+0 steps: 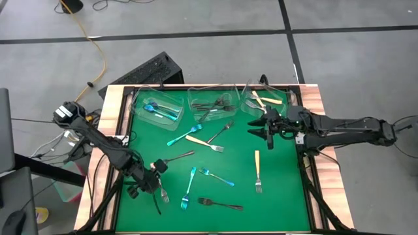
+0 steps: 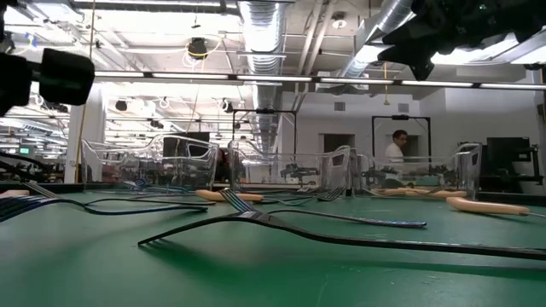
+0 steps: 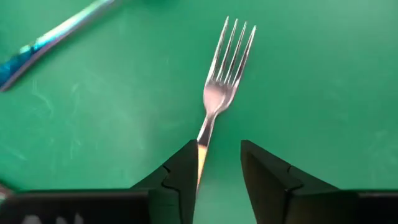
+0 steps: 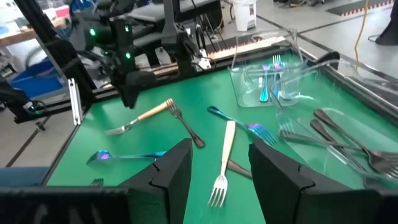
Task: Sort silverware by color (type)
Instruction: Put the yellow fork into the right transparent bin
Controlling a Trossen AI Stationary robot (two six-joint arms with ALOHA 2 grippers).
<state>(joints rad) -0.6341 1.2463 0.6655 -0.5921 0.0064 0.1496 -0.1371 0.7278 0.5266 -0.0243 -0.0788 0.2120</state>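
Observation:
Near the mat's left near corner, my left gripper [image 1: 155, 185] points down, open, over a fork [image 3: 221, 81] with silver tines and a cream handle. The handle runs under one finger [image 3: 186, 165]. My right gripper [image 1: 268, 129] hangs open above the mat by the right tub, with nothing between its fingers [image 4: 217, 165]. Loose on the green mat lie blue forks [image 1: 189, 187], [image 1: 217, 176], [image 1: 184, 135], dark forks [image 1: 220, 204], [image 1: 179, 156], [image 1: 220, 132] and cream-handled forks [image 1: 258, 171], [image 1: 204, 142]. My left gripper comes at the fork from above, pointing down. One fingertip covers the handle just below the neck [image 3: 204, 134]. I cannot tell whether it touches. The fork lies flat on the mat.
Three clear tubs stand along the far edge: the left [image 1: 155, 108] holds blue forks, the middle [image 1: 212, 103] dark ones, the right [image 1: 261, 99] cream-handled ones. A wooden rim [image 1: 104, 150] frames the mat. A person [image 2: 399, 147] stands far back in the room.

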